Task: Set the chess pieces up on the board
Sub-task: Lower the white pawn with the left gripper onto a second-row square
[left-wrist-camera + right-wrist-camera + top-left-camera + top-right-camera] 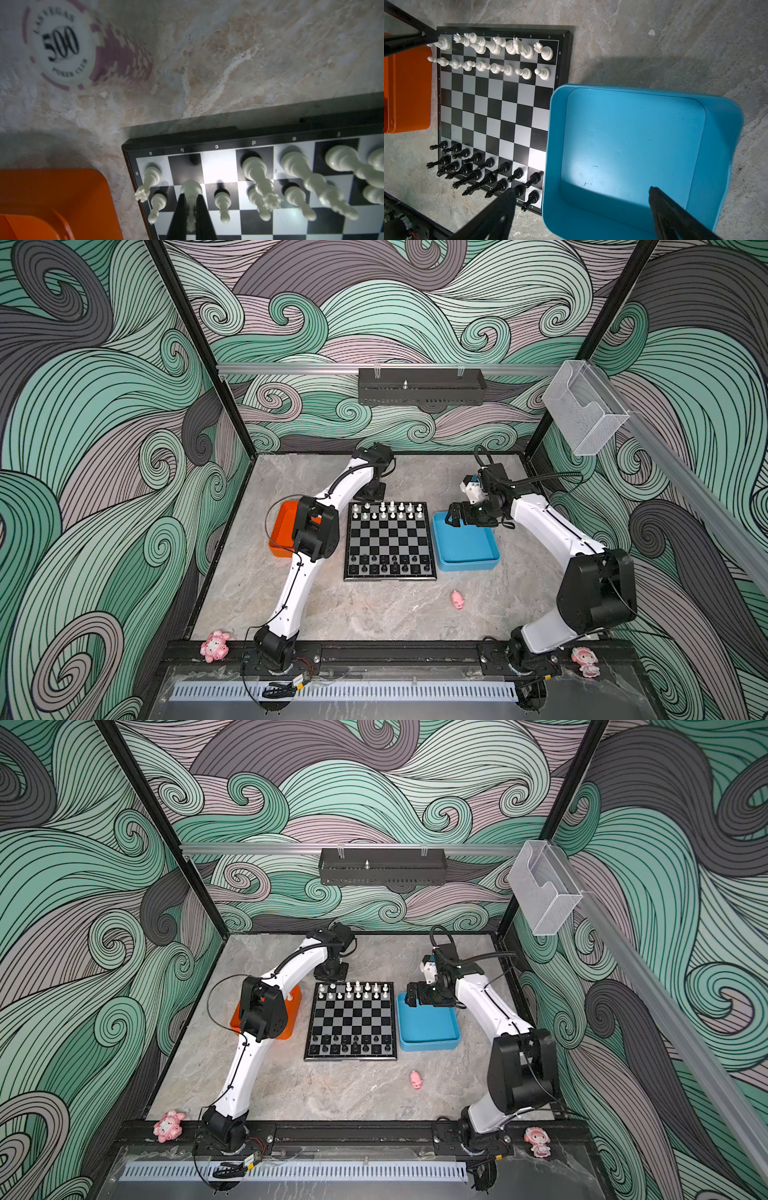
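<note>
The board (390,539) lies mid-worktop (332,614). The orange tray (277,531) sits just beside its left edge with a narrow strip of stone between, and the blue tray (465,566) is close against its right edge. White pieces (390,512) stand in the two far rows and black pieces (388,565) in the two near rows, leaving the four middle rows open. The left end effector (191,196) is clamped on one white piece (190,188) near the board's far left corner, by rim letters a and b. The right end effector (581,190) hangs with jaws wide apart over the blue tray's far corner. A stack of poker chips (68,45) lies beyond the far rim. A pink pig (457,599) sits on open worktop towards the front.
</note>
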`<state>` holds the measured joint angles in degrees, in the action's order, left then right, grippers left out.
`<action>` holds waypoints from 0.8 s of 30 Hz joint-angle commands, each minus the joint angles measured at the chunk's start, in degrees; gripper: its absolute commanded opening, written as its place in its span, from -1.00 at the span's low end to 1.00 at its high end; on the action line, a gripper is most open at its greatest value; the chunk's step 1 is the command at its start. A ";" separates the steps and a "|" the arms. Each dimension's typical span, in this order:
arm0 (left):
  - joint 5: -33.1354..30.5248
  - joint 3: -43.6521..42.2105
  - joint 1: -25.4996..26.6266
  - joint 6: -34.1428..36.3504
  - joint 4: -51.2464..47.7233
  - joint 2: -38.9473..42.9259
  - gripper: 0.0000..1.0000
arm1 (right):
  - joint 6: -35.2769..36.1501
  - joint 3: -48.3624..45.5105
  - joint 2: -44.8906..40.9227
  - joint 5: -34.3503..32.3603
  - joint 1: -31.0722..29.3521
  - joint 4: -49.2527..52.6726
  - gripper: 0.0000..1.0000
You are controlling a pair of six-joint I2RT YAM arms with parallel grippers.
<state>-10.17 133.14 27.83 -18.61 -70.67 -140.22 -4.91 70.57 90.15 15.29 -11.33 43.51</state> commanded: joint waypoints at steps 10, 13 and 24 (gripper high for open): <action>-0.65 1.75 -0.74 -0.21 -0.23 -1.96 -1.00 | 0.51 -0.52 1.34 0.62 0.60 -0.16 0.98; -0.71 1.77 -0.85 -0.37 -0.34 -2.29 -1.00 | 0.49 -0.52 1.43 0.64 0.61 -0.13 0.99; -0.78 1.77 -1.53 -0.68 -0.69 -2.69 -1.00 | 0.42 -0.43 1.70 0.79 0.70 -0.10 0.99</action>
<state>-10.26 133.14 26.79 -18.63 -70.67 -141.99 -4.91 70.57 91.11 15.46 -10.96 43.48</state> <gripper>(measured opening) 0.071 0.993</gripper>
